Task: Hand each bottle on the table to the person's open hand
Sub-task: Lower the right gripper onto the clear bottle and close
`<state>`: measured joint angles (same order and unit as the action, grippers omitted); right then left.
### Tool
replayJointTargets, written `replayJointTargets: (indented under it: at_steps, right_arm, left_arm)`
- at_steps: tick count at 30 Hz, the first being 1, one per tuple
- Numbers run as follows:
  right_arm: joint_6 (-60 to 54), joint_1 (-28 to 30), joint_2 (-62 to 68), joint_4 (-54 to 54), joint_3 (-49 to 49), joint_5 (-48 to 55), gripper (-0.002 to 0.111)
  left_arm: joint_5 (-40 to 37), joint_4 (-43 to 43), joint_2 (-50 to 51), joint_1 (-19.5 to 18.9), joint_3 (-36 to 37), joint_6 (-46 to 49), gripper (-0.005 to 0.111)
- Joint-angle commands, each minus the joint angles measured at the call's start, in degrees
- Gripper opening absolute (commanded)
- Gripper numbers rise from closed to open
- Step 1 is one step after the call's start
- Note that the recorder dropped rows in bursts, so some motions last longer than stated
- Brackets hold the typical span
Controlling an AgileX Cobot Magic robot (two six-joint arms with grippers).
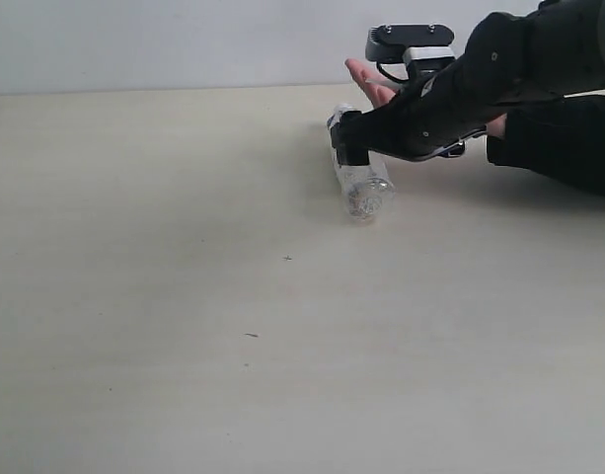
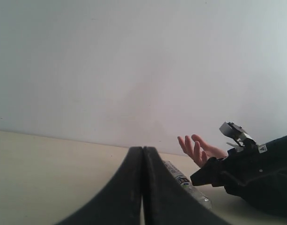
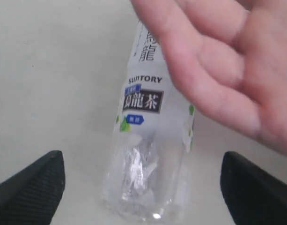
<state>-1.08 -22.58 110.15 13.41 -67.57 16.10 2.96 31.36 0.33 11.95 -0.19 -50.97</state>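
The bottle lies on its side on the table. It is clear plastic with a white label printed in dark characters and small green leaves (the word SUNTORY reads plainly in the right wrist view). The right gripper has its jaws spread wide. One black fingertip stands on either side of the bottle, each well apart from it, so nothing is clamped. From the exterior view this gripper hangs low over the bottle's upper half, and the bottle's bare clear end points toward the camera.

Just past the gripper is the person's open hand, bare, with its fingers stretched out. In the right wrist view it covers the labelled far end of the bottle, and whether skin touches plastic cannot be told. In the exterior view the hand shows behind the right arm, near the bottle's far end, and a black sleeve runs off to the right edge of the table.

The left gripper has its two dark jaws pressed flat together with nothing between them. It sits high over the table, well apart from the bottle and the hand, both of which appear beyond it in its own camera.

A few tiny dark specks mark the pale tabletop. A plain light wall rises behind it.
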Motion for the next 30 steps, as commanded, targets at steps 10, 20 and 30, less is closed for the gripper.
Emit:
replayJointTargets:
  at_steps: [10,20,30]
  right_arm:
    - [2.59,-0.1,10.98,-0.14,-9.38,-1.14,0.085]
    - [2.59,-0.1,11.8,-0.49,-9.49,0.12,0.074]
    - [2.94,-0.1,11.8,-0.37,-9.49,3.58,0.04]
  left_arm:
    - [-0.1,-0.08,-0.33,-0.16,0.19,-0.07,0.0]
    - [-0.1,-0.08,-0.33,-0.16,0.19,-0.07,0.0]
    - [-0.1,-0.08,-0.33,-0.16,0.19,-0.07,0.0]
